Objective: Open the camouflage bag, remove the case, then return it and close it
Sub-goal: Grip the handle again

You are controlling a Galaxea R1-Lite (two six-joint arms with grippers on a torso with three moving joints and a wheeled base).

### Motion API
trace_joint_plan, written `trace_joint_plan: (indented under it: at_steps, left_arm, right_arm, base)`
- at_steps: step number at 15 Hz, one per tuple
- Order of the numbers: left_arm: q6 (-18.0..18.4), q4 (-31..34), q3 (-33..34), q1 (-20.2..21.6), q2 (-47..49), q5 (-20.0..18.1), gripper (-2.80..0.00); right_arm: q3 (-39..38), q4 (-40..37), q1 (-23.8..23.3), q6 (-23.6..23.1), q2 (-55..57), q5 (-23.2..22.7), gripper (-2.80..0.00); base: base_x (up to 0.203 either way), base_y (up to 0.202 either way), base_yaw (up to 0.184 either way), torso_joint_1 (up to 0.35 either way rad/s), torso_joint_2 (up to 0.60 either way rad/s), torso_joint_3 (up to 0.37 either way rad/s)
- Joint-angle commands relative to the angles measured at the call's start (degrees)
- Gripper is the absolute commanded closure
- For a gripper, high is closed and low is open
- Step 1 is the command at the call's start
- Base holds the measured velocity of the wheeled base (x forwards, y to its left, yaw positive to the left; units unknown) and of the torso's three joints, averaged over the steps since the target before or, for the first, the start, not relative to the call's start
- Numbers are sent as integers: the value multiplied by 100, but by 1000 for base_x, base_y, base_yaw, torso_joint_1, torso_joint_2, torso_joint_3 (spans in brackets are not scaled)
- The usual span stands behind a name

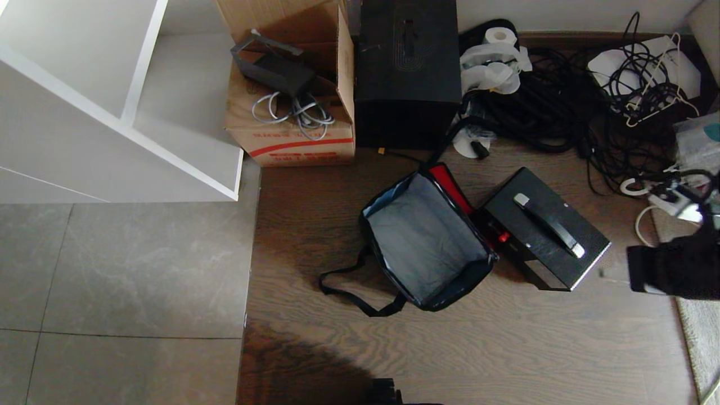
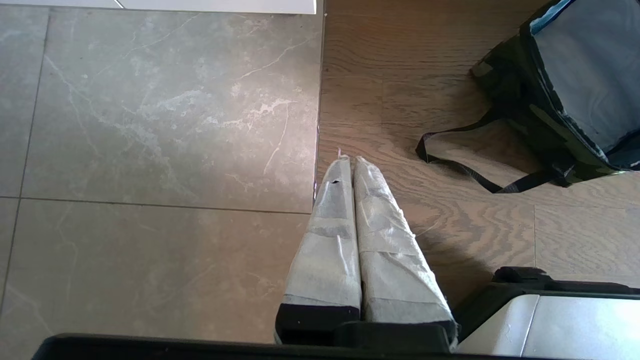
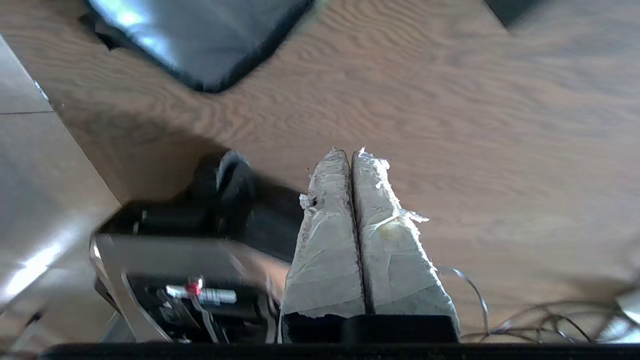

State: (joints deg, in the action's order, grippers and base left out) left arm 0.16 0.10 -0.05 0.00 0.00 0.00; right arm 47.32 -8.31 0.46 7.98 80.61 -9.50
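Note:
The camouflage bag [image 1: 427, 247] lies open on the wooden floor, its grey lining showing and a red inner panel [image 1: 450, 185] along its far side. Its black strap [image 1: 360, 292] trails toward me. The case [image 1: 531, 239], flat and black with a silver-ended handle [image 1: 548, 225], lies on the floor right beside the bag, on its right. My right arm [image 1: 675, 270] shows as a dark blurred shape further right of the case. The right gripper [image 3: 351, 152] is shut and empty above bare floor, with the bag [image 3: 200, 40] ahead of it. The left gripper [image 2: 350, 160] is parked, shut and empty, near the strap [image 2: 465, 160].
A cardboard box [image 1: 292, 112] and a tall black box [image 1: 408, 62] stand behind the bag. Tangled black cables [image 1: 562, 107] fill the back right. A white shelf unit [image 1: 112, 101] is at the left, and a rug edge [image 1: 703, 332] at the right.

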Motion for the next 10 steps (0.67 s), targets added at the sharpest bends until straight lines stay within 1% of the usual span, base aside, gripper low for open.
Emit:
trace_joint_plan:
  at_steps: [1,3,5,6,7,8,9,10]
  left_arm:
    - [1,-1,1,0,0,0,0]
    - [1,-1,-1,0,0,0,0]
    - [1,-1,-4,0,0,0,0]
    - [1,-1,1,0,0,0,0]
    - [1,-1,-4,0,0,0,0]
    - [1,-1,2,0,0,0,0]
    - [2,-1,4,0,0,0,0]
    - [1,-1,2,0,0,0,0]
  right_arm:
    - [268,482,6,-126,1337,-164,0]
    - [337,1176,6,-435,1782,-338,0]
    - [396,1447,8,-679,2223,-493,0]
    - [415,1500,9,-826,2373,-853,-280]
    - [432,1602,12,-1235,2519,-1028,-280]
    - [495,1761,2,-1740,2609,-998,-280]
    - [611,2004,-104,-2021,2724,-962,-280]
    - [689,2273,-247,-2128,2878,-902,-280]
  base:
    - [0,0,0,0,0,0]
    - [0,0,0,0,0,0]
    - [0,0,0,0,0,0]
    - [0,0,0,0,0,0]
    - [0,0,0,0,0,0]
    - [0,0,0,0,0,0]
    - [0,0,0,0,0,0]
    - [0,0,0,0,0,0]
